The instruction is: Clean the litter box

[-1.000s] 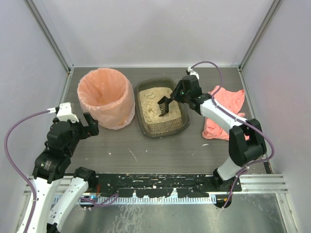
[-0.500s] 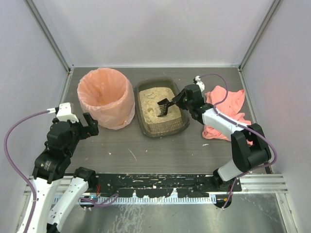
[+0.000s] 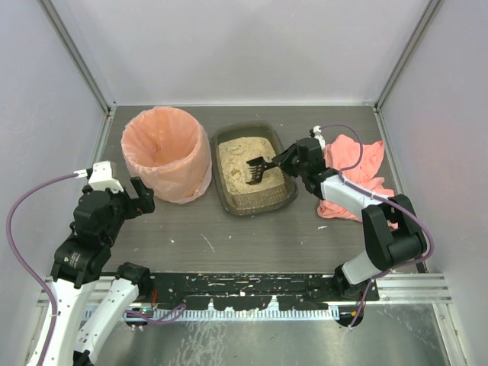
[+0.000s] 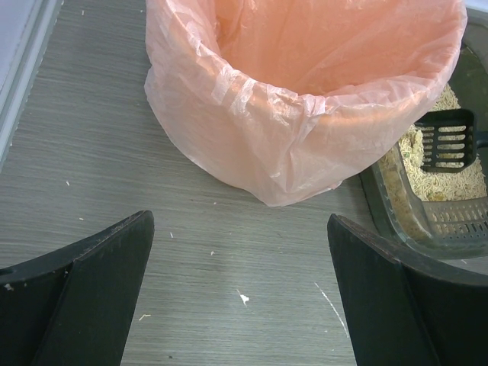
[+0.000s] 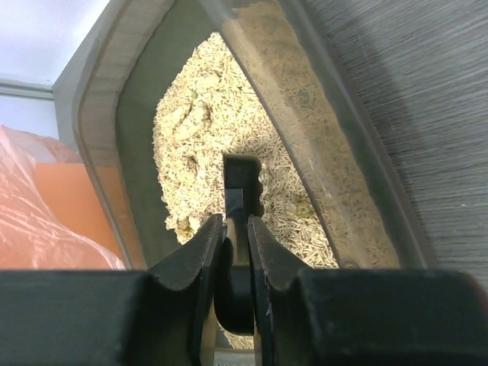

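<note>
My right gripper [image 5: 235, 225] pinches the one black scoop [image 5: 242, 183], its head over beige litter [image 5: 198, 130] in the single litter box [image 3: 256, 206], mid-table. Beside it stands one bag-lined bin [image 3: 183, 179]; my left gripper [image 4: 238, 229] gapes wide before it.

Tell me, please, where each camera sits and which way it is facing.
Top external: above and behind the robot, looking down at the litter box; left arm and right arm show.
Left wrist: low over the table, facing the bin; the open left tool frames it.
Right wrist: aimed down into the litter box; the right tool is shut on the scoop.
Shared: both wrist views show the scoop.
</note>
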You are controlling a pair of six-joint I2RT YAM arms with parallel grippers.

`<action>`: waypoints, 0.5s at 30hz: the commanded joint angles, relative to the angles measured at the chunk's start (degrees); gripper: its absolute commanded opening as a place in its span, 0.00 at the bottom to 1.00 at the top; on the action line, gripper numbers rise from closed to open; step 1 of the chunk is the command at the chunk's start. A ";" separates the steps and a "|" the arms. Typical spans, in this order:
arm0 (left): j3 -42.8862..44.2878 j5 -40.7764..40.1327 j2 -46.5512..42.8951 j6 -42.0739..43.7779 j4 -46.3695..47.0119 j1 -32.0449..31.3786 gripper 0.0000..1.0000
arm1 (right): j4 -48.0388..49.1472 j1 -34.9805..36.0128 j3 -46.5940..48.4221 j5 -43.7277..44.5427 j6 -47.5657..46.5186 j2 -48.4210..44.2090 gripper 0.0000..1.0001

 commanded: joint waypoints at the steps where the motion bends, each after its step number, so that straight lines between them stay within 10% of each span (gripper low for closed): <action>1: 1.06 -0.42 0.29 -0.51 1.19 0.33 0.98 | 3.02 0.56 0.14 -4.86 1.20 0.47 0.01; 15: 0.94 -0.59 0.17 -0.54 1.09 0.31 0.98 | 13.63 0.19 -5.53 -7.29 8.82 -0.52 0.01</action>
